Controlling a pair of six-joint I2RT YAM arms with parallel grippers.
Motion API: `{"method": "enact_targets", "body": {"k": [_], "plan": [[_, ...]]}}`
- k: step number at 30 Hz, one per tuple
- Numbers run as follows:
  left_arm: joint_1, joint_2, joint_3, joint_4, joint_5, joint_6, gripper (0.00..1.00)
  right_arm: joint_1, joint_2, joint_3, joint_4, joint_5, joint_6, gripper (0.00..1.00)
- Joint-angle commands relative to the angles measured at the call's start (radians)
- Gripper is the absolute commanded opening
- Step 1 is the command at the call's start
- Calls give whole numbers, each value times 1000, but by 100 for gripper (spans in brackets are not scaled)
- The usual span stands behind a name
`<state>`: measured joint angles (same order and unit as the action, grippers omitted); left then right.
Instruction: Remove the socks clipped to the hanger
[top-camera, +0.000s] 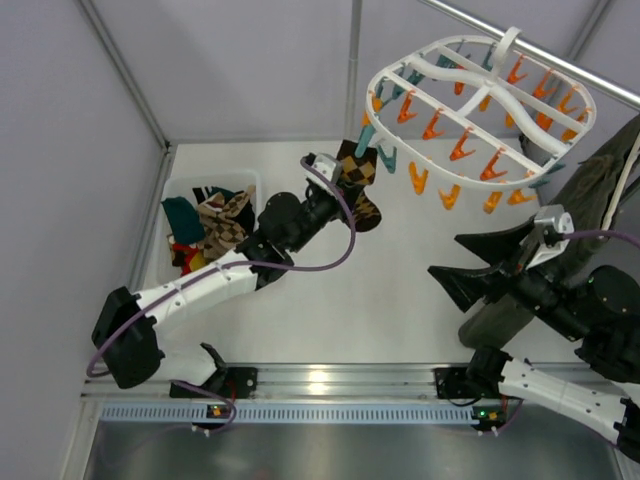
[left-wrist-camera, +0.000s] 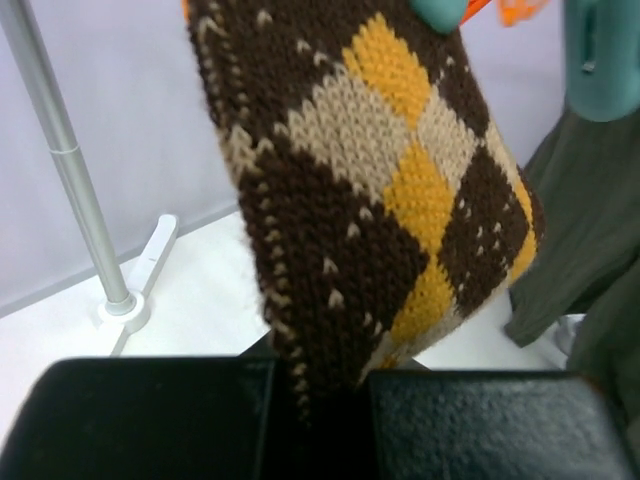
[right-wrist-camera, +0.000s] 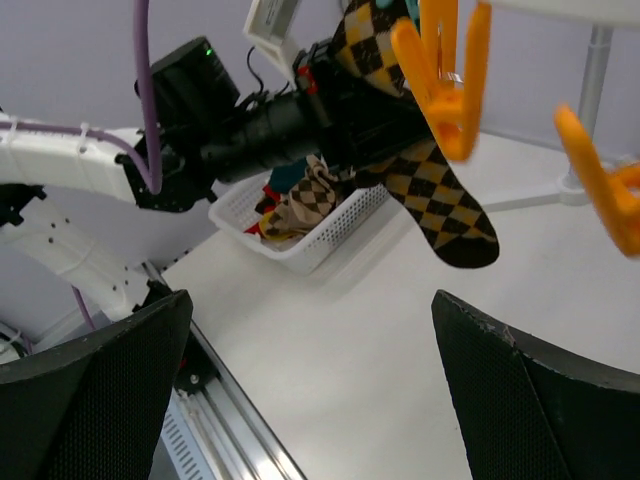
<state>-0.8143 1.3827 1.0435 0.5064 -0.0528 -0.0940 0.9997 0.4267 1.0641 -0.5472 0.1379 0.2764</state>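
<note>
The white oval hanger (top-camera: 480, 90) hangs at the upper right with orange and teal clips. A brown-and-yellow argyle sock (top-camera: 358, 168) hangs from a teal clip (left-wrist-camera: 440, 12) at the hanger's left edge. My left gripper (top-camera: 340, 192) is shut on the sock's lower part; in the left wrist view the sock (left-wrist-camera: 380, 190) runs down between the two black fingers of that gripper (left-wrist-camera: 320, 400). The right wrist view shows the sock (right-wrist-camera: 435, 205) beyond an orange clip (right-wrist-camera: 445, 80). My right gripper (top-camera: 447, 257) is open and empty, right of the sock, below the hanger; it also shows in the right wrist view (right-wrist-camera: 310, 400).
A white basket (top-camera: 250, 182) at the left holds several socks, also in the right wrist view (right-wrist-camera: 330, 235). A dark green garment (top-camera: 590, 190) hangs at the right, by my right arm. A metal rail (top-camera: 540, 55) carries the hanger. A stand pole (left-wrist-camera: 70, 170) rises at the back.
</note>
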Motion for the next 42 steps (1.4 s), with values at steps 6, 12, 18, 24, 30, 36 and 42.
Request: {"method": "enact_targets", "body": {"k": [6,12,18,24,30,36,42], "plan": [[-235,-33,-13,52,-240,85,0,14,87,210,-37,67,26,99],[-443,111,123,50,-456,284,0,13,173,371,-201,239,50,100],[-606,330,330,52,-682,486,0,11,297,574,-479,471,99,93],[-674,554,548,55,-855,752,0,11,421,727,-702,549,122,89],[-684,709,711,55,-933,898,0,11,521,829,-856,672,158,82],[-684,720,724,54,-929,912,0,11,583,864,-948,744,178,75],[-681,736,736,53,-923,928,0,11,618,847,-948,736,168,69]]}}
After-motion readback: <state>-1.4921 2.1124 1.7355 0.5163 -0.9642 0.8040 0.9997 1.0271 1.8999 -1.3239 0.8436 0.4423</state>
